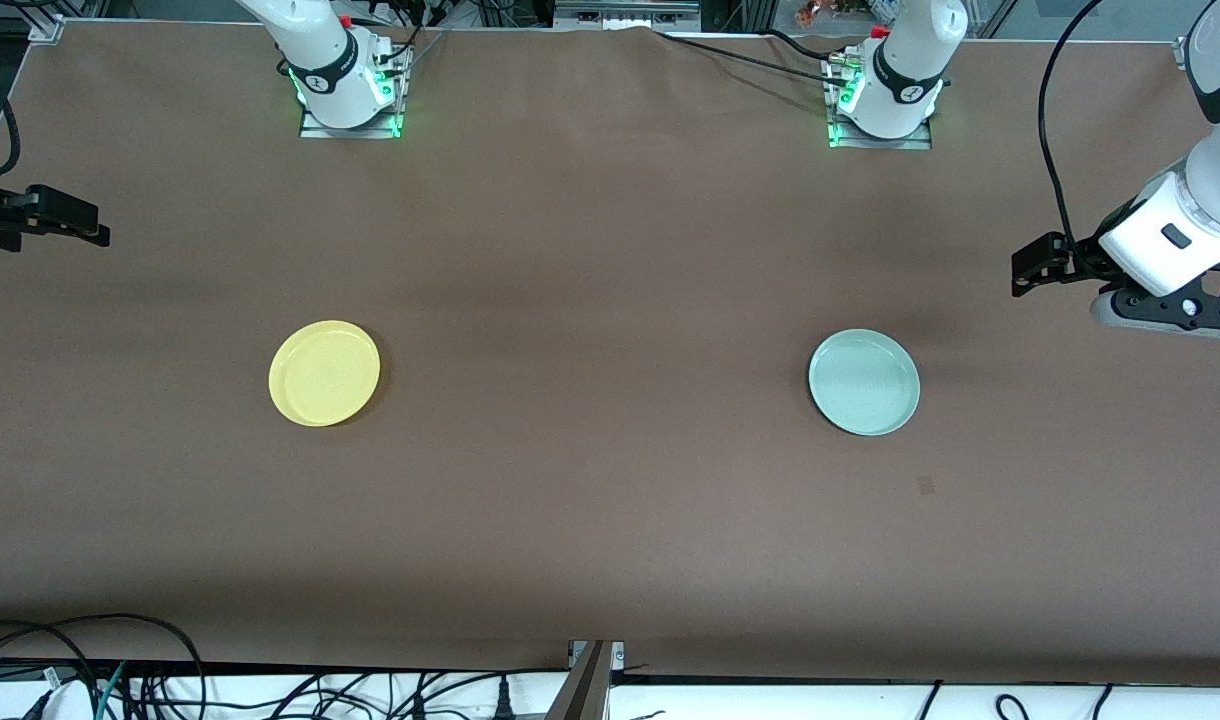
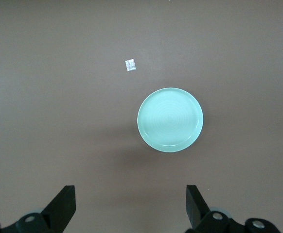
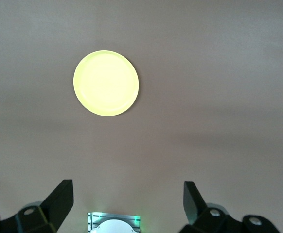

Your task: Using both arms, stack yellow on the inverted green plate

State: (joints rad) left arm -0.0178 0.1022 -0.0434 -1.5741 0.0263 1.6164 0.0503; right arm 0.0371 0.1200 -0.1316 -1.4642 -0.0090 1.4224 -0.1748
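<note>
Yellow [image 1: 324, 373] and green plate [image 1: 864, 382] well apart, untouched

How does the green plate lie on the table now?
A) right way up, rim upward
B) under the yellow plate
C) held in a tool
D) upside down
A: the green plate lies alone on the table with its hollow and raised rim facing up, not yet inverted.

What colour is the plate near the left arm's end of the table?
Pale mint green plate, rim side up; it shows best in the left wrist view.
</note>
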